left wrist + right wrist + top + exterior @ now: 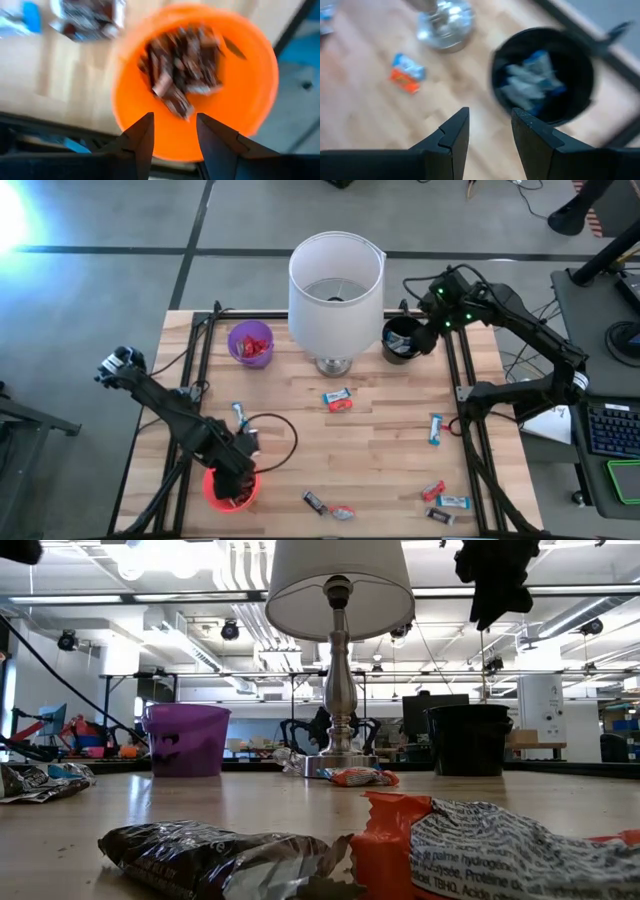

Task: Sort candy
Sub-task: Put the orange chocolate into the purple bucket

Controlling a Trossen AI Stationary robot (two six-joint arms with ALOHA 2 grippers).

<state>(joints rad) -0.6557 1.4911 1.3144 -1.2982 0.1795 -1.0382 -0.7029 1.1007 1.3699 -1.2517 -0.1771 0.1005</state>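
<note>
A: Left gripper hangs over the red cup at the near left corner. Why there?
B: That cup holds the brown bars; fingers are a little apart with nothing between them, so a drop looks done, though the wrist view is blurry.
A: Right gripper?
B: Above the black cup beside the lamp. Fingers narrowly spread, empty. The blue-and-white bars sit inside that cup.
A: So one colour per cup?
B: Likely. The purple cup holds red ones.
A: What's left?
B: Loose candy on the table: a pair near the lamp base, one blue toward the right rail, a cluster at the near right, two at the near edge, two by the left arm.
A: Sorting's partway, then.
</note>
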